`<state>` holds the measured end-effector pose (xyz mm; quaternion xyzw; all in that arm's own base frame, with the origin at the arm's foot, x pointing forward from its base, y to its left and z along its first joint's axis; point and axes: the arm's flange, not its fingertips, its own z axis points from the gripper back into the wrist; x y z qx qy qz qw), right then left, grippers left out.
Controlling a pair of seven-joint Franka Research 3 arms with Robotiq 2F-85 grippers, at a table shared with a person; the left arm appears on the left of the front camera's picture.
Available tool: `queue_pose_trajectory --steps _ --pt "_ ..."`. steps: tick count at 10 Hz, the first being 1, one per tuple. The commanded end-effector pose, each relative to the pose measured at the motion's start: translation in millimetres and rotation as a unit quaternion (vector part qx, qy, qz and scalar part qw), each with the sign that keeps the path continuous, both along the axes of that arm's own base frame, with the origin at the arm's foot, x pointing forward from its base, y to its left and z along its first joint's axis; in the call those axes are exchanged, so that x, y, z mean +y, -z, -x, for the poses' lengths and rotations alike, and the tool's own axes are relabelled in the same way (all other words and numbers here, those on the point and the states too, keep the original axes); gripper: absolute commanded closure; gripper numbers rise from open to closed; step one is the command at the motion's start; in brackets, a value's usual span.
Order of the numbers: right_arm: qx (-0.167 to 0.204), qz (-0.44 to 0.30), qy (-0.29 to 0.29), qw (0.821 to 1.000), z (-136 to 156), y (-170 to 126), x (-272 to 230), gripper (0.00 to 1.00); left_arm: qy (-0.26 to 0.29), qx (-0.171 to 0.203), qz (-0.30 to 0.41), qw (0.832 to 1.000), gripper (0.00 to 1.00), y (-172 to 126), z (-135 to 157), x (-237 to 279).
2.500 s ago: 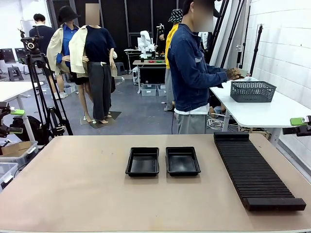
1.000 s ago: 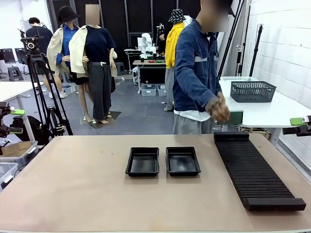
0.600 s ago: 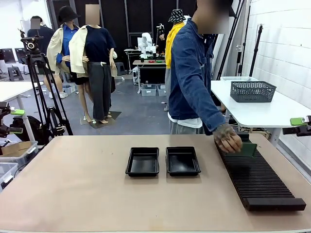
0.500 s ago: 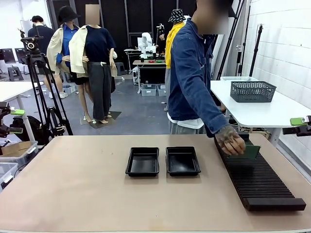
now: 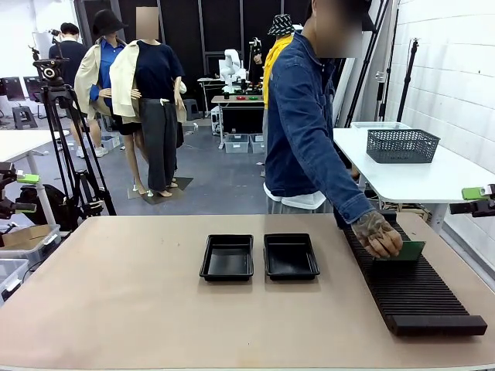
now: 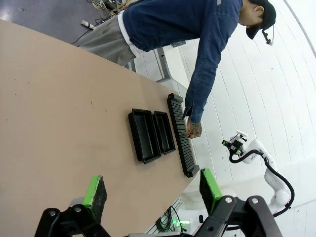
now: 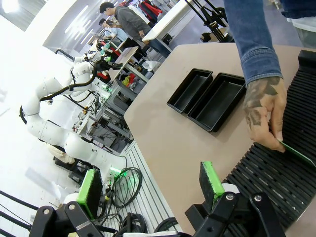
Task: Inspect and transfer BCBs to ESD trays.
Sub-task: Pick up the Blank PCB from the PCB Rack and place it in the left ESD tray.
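Two empty black ESD trays (image 5: 227,257) (image 5: 291,256) sit side by side mid-table. A person in a denim jacket leans over the far right of the table, and their hand (image 5: 377,233) holds one green BCB (image 5: 410,250) at the long ribbed black rack (image 5: 406,282). The right wrist view shows that BCB (image 7: 297,153) edge-on against the rack's ribs (image 7: 291,173), with the trays (image 7: 190,90) (image 7: 219,101) beyond. My left gripper (image 5: 26,192) hangs open off the table's left side and my right gripper (image 5: 476,199) open off its right. Both are far from the trays, with nothing between their fingers (image 6: 95,192) (image 7: 211,178).
A grey mesh basket (image 5: 402,144) stands on the white side table behind the person. A camera tripod (image 5: 66,147) and storage bins stand left of the table. Bare tabletop (image 5: 116,294) lies in front of and left of the trays.
The person turned from the side table with a green board and lowered it to the rack, sliding their hand toward the near end. Both grippers stayed where they were, open.
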<state>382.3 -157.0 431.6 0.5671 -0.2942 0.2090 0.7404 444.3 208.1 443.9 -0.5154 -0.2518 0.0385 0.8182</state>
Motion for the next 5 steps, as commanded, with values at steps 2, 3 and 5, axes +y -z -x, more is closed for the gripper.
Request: queue_pose_trajectory --steps 2,3,5 --pt "0.002 -0.004 -0.001 1.0 0.0 0.7 -0.2 0.0 0.0 0.001 0.007 1.0 0.0 -1.8 1.3 0.5" --pt "0.002 -0.004 -0.001 1.0 0.0 0.7 -0.2 0.0 0.0 0.001 0.007 1.0 0.0 -1.8 1.3 0.5" --pt "0.002 -0.004 -0.001 1.0 0.0 0.7 -0.2 0.0 0.0 0.001 0.007 1.0 0.0 -1.8 1.3 0.5"
